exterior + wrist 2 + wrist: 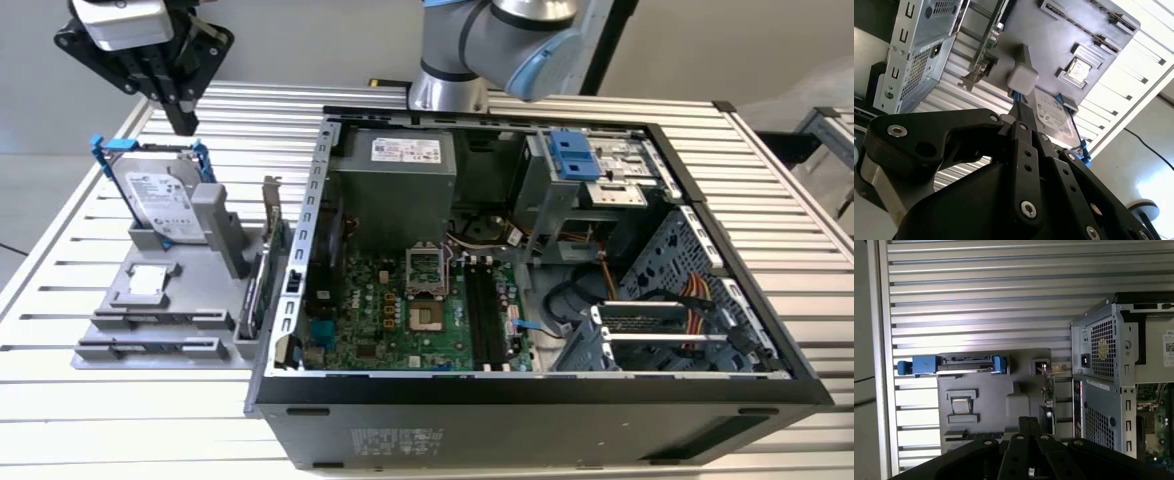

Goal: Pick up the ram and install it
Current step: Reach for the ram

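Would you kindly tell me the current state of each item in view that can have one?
Black robot hand: shut, holding nothing, up in the air.
Silver boxy hard drive with blue rails: standing upright in the grey plastic holder, not gripped.
Black computer tower case: lying on its side on the slatted metal table, side panel off, green motherboard exposed.
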You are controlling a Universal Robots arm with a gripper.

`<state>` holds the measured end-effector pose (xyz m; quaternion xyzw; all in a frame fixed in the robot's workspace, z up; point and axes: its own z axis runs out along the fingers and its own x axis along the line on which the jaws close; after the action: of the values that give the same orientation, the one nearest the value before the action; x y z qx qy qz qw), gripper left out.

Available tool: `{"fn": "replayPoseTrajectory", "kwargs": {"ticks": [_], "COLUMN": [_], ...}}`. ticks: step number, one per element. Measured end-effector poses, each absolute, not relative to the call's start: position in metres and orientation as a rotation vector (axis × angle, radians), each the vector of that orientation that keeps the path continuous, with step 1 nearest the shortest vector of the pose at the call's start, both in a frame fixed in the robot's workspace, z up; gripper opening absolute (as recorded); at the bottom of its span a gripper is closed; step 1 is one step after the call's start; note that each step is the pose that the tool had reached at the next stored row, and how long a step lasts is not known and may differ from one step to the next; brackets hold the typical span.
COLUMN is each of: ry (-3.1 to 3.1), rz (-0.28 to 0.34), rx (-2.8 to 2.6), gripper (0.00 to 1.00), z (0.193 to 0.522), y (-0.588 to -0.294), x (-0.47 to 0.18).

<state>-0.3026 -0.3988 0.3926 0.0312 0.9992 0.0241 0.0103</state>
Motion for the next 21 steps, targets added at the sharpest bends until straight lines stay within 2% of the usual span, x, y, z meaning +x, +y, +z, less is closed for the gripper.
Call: {"fn": "replayPoseTrajectory", "kwargs": {"ticks": [21], "ry": [3.119], "rz": [0.075], "rx": [0.097], "gripper": [0.0], "z": [0.393], "y": [-0.399], "x": [-0.317]}}
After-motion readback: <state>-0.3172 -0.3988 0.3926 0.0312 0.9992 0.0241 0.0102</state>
